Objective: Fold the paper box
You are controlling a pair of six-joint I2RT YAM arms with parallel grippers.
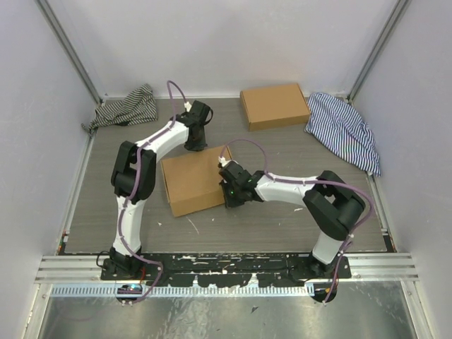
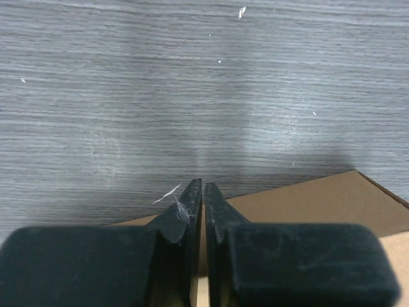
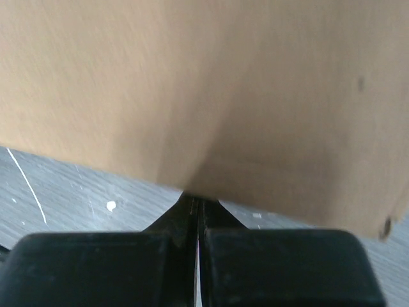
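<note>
Right wrist: right end effector (image 3: 198, 201) closed against paper box (image 3: 211, 83); left end effector (image 2: 202, 187) narrow, grip unclear.

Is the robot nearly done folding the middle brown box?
Probably nearly. The plain brown cardboard paper box already looks closed and flat. The shut right gripper is at its right edge; the left gripper sits at its far edge. Left: tucking it shut, if it isn't already.

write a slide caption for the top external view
Folding the paper box: left claw at its far edge, right claw at its right edge, a closed box beyond.
</note>
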